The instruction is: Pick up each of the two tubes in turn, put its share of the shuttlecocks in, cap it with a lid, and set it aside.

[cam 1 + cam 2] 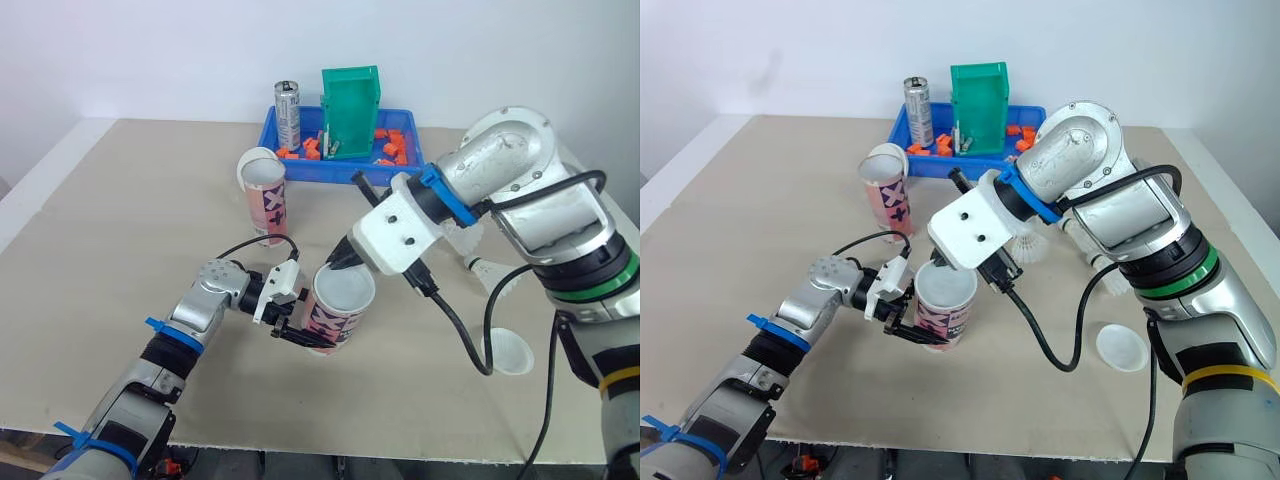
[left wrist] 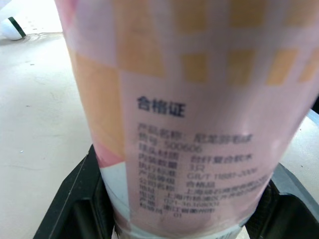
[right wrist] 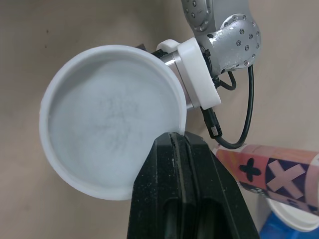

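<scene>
Tube (image 1: 333, 322) in left gripper (image 1: 293, 324), lid (image 3: 107, 132) seemingly on

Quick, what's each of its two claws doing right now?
Left gripper: shut on the pink tube.
Right gripper: shut on the white lid, at its rim, over that tube.

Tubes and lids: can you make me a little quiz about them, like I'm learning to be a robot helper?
1. True or false: the left pincer is clamped on a tube.
2. Pick one: the right pincer holds A) a shuttlecock, B) a white lid, C) a can.
3. Fill in: the other tube stands upright near the blue ____.
Key: 1 true; 2 B; 3 tray.
</scene>
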